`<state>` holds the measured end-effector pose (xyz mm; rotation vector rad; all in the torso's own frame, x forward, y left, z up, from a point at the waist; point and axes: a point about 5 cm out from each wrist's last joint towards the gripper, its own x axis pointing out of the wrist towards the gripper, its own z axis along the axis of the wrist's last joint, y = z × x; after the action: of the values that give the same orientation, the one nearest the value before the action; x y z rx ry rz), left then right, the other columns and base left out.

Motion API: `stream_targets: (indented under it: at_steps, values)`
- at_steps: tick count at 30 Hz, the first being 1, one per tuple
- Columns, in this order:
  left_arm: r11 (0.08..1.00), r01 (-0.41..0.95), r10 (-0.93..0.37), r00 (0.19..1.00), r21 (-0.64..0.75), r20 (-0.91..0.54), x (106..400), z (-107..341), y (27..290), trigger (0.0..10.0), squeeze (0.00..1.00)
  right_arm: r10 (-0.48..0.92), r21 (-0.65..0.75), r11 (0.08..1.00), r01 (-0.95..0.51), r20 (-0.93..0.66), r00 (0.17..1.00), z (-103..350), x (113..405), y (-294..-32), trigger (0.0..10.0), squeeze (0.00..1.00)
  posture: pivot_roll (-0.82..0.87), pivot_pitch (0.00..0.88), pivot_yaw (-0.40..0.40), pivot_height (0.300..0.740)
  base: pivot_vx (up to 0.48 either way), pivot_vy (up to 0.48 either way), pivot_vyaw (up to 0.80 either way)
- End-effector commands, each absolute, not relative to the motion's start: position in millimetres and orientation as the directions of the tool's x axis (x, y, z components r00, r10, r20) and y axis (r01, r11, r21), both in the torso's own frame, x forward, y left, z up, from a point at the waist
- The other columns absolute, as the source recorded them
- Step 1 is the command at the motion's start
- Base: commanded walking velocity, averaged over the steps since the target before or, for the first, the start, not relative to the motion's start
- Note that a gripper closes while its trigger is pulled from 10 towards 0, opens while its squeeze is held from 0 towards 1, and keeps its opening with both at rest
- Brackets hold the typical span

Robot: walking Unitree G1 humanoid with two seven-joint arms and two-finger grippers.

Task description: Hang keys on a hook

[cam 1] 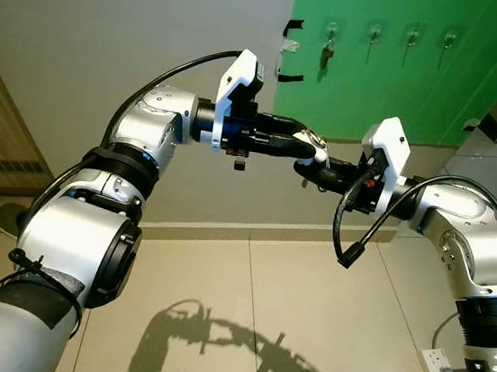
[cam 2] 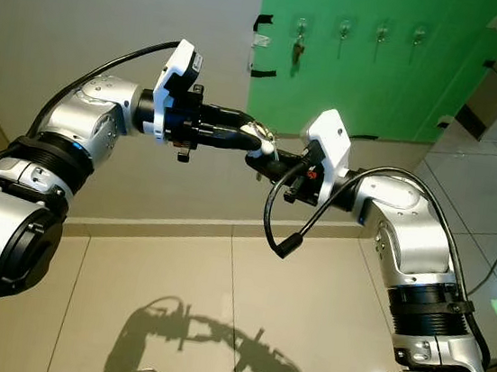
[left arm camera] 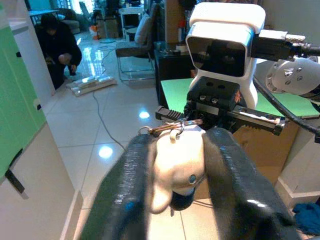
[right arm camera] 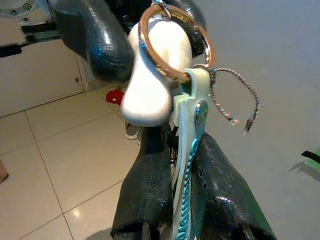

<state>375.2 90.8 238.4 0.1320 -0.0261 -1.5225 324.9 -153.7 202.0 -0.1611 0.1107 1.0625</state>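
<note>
Between both arms, keys (right arm camera: 170, 75) pinched by left tool (cam 1: 303, 144) and right tool (cam 1: 310, 168).

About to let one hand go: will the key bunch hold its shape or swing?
Likely swing. The key bunch is loose parts on a metal ring: white charm, teal tag, thin cord. The left hand and right hand each pinch a part; freed pieces probably dangle.

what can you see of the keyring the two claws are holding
The keyring is a bunch held in mid-air between both claws, before a grey wall. A coppery metal ring carries a glossy white rounded charm, a pale mint plastic tag with a small rivet, and a thin multicoloured braided cord dangling loose. The left claw pinches the charm between its black fingers; the right claw clamps the mint tag. No key blade is clearly visible.
</note>
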Motion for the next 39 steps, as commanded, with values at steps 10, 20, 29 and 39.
stream_targets:
  at_steps: [10, 20, 29, 39]
  values:
    - [0.068, 0.988, -0.993, 0.081, 0.137, -0.088, 377, 245, 95, 10.0, 1.00, 0.851, -0.155, 0.462, -0.873, -0.199, 0.485, 207, 327, -156, 0.0, 0.00, -0.06, 0.000, 0.048, 0.740, 0.000, 0.000, 0.00]
    - [0.144, 0.983, -0.983, 0.155, 0.112, -0.097, 376, 227, 118, 10.0, 1.00, 0.593, -0.683, 0.225, -0.695, -0.470, 0.654, 213, 339, -184, 0.0, 0.00, -0.06, 0.000, 0.035, 0.740, 0.000, 0.000, 0.00]
    - [0.192, 0.978, -0.978, 0.198, 0.084, -0.069, 370, 203, 121, 10.0, 0.00, 0.550, -0.836, 0.097, -0.540, -0.407, 0.729, 238, 350, -187, 0.0, 0.00, -0.05, 0.000, 0.026, 0.740, 0.000, 0.000, 0.00]
    - [0.274, 0.961, -0.962, 0.275, 0.042, -0.006, 364, 179, 111, 10.0, 0.00, 0.664, -0.815, 0.110, -0.569, -0.366, 0.652, 244, 350, -172, 0.0, 0.00, -0.04, 0.000, 0.015, 0.740, 0.000, 0.000, 0.00]
